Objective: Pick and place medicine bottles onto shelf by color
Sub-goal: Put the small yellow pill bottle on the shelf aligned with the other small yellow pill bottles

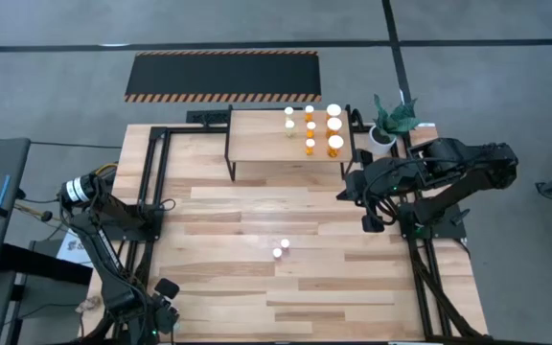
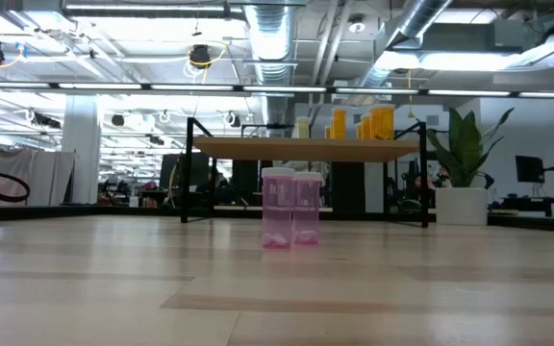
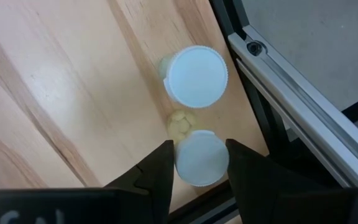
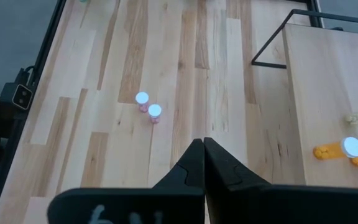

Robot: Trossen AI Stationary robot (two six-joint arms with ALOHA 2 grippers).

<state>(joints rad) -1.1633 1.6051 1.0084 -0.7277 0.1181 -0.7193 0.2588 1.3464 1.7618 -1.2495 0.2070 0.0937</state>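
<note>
Left gripper (image 3: 197, 168) is working at the table's near left corner, fingers straddling a pale greenish bottle (image 3: 199, 157) by its white cap, jaws partway in and touching or nearly touching the sides; grip looks like it is being set, lift not begun. A second greenish bottle (image 3: 194, 76) is standing just beyond it, beside the black table frame (image 3: 291, 81). Next move, by my read: finish squeezing, lift straight up clear of the neighbour, carry to the shelf. Mid-table, two pink bottles (image 2: 290, 209) are standing touching, waiting. Right gripper (image 4: 202, 155) is hanging above the right side of the table, jaws pressed together, holding nothing. At the far edge, the shelf (image 1: 257, 139) is carrying orange bottles (image 1: 322, 129) plus two pale ones.
</note>
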